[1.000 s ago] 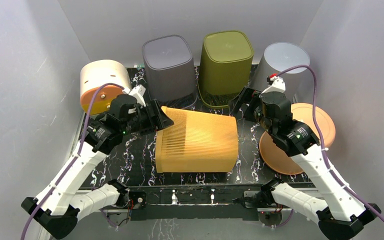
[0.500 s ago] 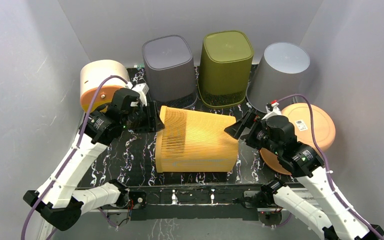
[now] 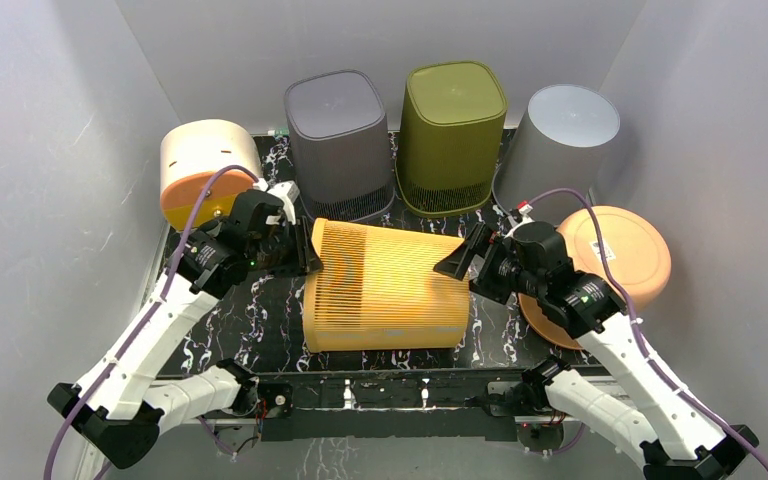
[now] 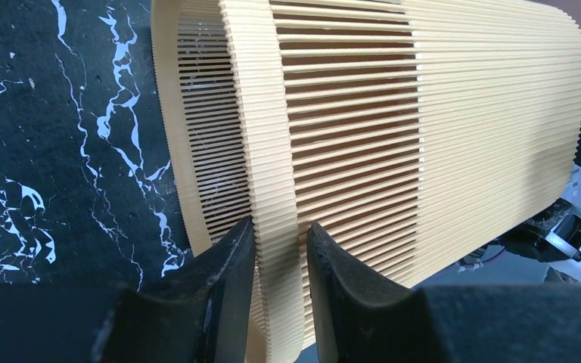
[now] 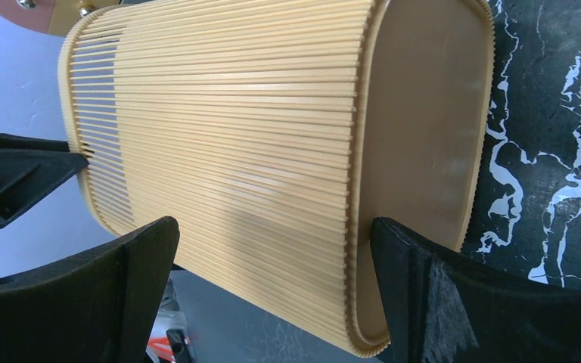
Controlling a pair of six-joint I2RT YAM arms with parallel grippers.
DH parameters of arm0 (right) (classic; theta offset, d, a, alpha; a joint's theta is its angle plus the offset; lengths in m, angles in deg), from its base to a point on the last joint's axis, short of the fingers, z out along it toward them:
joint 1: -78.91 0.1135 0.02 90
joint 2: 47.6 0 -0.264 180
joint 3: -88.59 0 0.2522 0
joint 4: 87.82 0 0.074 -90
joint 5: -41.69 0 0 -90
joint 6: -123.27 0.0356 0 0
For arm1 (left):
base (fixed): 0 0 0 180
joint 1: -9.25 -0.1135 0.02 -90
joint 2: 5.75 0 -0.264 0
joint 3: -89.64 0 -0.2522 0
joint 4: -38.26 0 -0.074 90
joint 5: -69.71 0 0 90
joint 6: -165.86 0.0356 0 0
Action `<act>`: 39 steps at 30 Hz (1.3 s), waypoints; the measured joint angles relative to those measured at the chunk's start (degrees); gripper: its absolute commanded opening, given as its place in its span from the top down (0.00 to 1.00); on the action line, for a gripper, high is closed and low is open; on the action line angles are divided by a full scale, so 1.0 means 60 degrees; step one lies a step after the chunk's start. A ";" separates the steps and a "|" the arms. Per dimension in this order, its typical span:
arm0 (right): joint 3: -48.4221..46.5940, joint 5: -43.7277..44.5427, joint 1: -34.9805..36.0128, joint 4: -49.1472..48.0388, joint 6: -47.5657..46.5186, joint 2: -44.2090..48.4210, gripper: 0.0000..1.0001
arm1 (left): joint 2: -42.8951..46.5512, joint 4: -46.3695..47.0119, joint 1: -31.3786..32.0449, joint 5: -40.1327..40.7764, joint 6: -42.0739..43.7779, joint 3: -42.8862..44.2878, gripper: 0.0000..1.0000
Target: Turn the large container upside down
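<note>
The large yellow slatted container (image 3: 390, 290) lies on its side mid-table, open mouth to the left, closed base to the right. My left gripper (image 3: 305, 255) is shut on the mouth rim, one finger inside the wall and one outside, as the left wrist view shows (image 4: 280, 223) on the container (image 4: 424, 113). My right gripper (image 3: 460, 262) is open at the base end. In the right wrist view the container (image 5: 234, 113) fills the gap of the gripper (image 5: 272, 227); one finger (image 5: 424, 295) lies by the flat base, the other stands off the slatted side.
Along the back stand a grey container (image 3: 340, 140), an olive-green one (image 3: 455, 125) and a pale grey round one (image 3: 560, 135). A cream and orange drum (image 3: 205, 165) lies back left. An orange round dish (image 3: 625, 255) sits right. The mat is black marble (image 3: 250, 320).
My left gripper has closed on the container's mouth rim and the container has shifted a little left. My right arm has swung from the back right down to the container's base end.
</note>
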 measured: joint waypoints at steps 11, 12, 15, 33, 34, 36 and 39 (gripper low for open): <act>-0.1096 -0.0215 -0.0098 -0.0433 0.0018 -0.0098 0.02 | 0.0226 0.0922 -0.0182 0.0306 -0.0098 -0.0561 0.65; -0.1239 -0.0215 -0.0124 -0.0481 -0.0044 -0.0168 0.02 | 0.0229 0.1053 -0.0197 0.0350 -0.0095 -0.0623 0.65; -0.1519 -0.0204 -0.0197 -0.0678 -0.0262 -0.0412 0.02 | 0.0226 0.1610 -0.0259 0.0481 -0.0091 -0.0889 0.64; -0.3519 0.0084 -0.0401 -0.3107 -0.1231 -0.2386 0.02 | -0.0969 0.3333 -0.0492 0.1486 0.0058 -0.1082 0.59; -0.3519 -0.0157 -0.0401 -0.3625 -0.1049 -0.2459 0.02 | -0.1002 0.3333 -0.0492 0.1479 0.0124 -0.1118 0.59; -0.3519 -0.0776 -0.0284 -0.4503 -0.0718 -0.2605 0.02 | -0.1067 0.3450 -0.0379 0.1155 0.0164 -0.1184 0.59; -0.3519 -0.1650 -0.0022 -0.5238 -0.0335 -0.2834 0.02 | -0.1220 0.3639 -0.0146 0.0590 0.0204 -0.1366 0.60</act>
